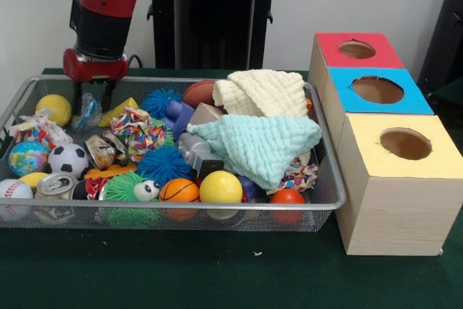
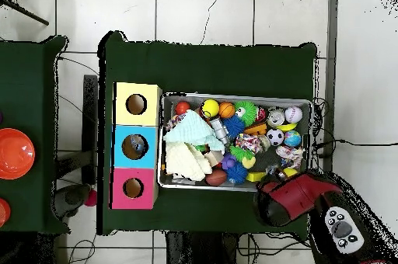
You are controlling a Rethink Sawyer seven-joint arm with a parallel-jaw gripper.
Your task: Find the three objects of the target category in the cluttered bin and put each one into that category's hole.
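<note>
Wire bin [image 1: 329, 179]: balls heaped under mint cloth [image 1: 257, 142] and cream cloth [image 1: 264, 92]; gripper [image 1: 92, 103] jaws open over clear wrapper [image 1: 87, 112].

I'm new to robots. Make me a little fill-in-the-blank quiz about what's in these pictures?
1. The box beside the mesh bin has three holes, whose tops are red, blue and ____.
2. A pale green cloth lies partly over a ____ coloured cloth.
3. The small black-and-white ball is patterned like a ____ ball.
4. The gripper hangs over the bin's far corner, close to a ____ ball.

Missing words: yellow; cream; soccer; yellow
</note>
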